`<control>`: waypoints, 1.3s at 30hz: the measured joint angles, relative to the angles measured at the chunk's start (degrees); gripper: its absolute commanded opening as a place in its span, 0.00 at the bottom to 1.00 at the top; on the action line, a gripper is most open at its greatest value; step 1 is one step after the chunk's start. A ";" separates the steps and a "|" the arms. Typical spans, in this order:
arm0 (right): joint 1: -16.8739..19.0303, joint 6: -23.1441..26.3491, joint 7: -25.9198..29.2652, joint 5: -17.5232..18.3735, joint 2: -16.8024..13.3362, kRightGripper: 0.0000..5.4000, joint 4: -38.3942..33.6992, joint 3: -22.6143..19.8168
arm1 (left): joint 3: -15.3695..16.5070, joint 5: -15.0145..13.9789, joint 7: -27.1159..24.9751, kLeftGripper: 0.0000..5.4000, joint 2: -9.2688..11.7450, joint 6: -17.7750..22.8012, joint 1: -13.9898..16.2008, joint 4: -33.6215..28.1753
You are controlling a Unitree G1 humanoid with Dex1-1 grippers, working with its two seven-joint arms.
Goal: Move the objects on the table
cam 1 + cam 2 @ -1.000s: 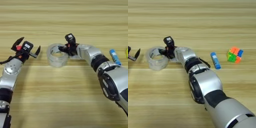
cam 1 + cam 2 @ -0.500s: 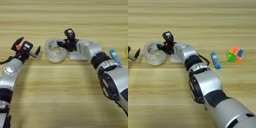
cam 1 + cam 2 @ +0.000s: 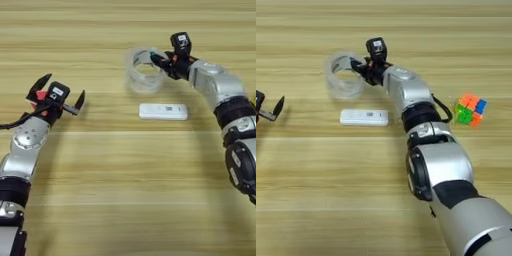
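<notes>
The right arm stretches far forward across the tabletop (image 3: 100, 190), its silver forearm angled toward the left, wrist bent. The right gripper (image 3: 159, 61) is at the far end, its black jaws pinched on the rim of the clear tape roll (image 3: 143, 70), holding it tilted.

The left arm lies along the left edge, elbow low, forearm rising forward. The left gripper (image 3: 56, 96) sits over the tabletop with its two black jaws spread wide apart, both pointing forward and slightly right, holding nothing.
</notes>
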 measured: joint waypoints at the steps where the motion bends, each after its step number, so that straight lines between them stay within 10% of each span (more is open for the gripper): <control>1: -0.13 -1.02 -0.90 0.02 -0.81 0.29 1.34 -0.45 | 0.00 0.00 0.03 1.00 -0.05 0.02 0.01 -0.03; 17: -1.64 -12.85 -8.92 0.00 -4.30 0.29 18.97 -4.88 | 0.00 -0.01 0.20 1.00 -0.12 0.02 0.04 -0.03; 39: -1.64 -12.80 -13.26 -1.81 -5.04 0.39 21.95 -4.58 | 0.05 -0.12 0.17 1.00 -0.14 0.01 0.38 0.23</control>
